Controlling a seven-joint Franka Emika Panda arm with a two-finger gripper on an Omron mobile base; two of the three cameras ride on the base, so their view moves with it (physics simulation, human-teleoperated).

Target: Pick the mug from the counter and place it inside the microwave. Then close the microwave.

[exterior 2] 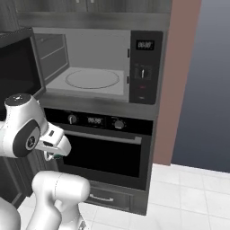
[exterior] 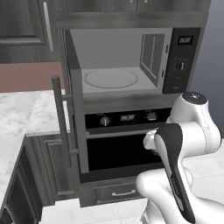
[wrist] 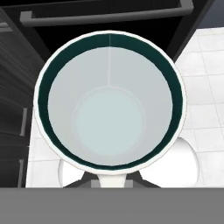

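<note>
The mug (wrist: pixel 109 105), clenched in the gripper (exterior 2: pixel 57 154) low before the oven (exterior: pixel 120 148), could be knocked loose against the microwave (exterior 2: pixel 92 72) sill or open door (exterior: pixel 75 131) if lifted carelessly.

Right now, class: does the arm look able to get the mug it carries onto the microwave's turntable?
Probably yes. The microwave door stands wide open and the turntable is bare, so nothing blocks the way. The gripper, shut on the mug, sits lower, at oven height, so it must rise first.

Smooth glazed-looking mug (wrist: pixel 109 118), veined marble-look counter (exterior: pixel 22 113), dark glossy microwave (exterior: pixel 183 57) panel.
</note>
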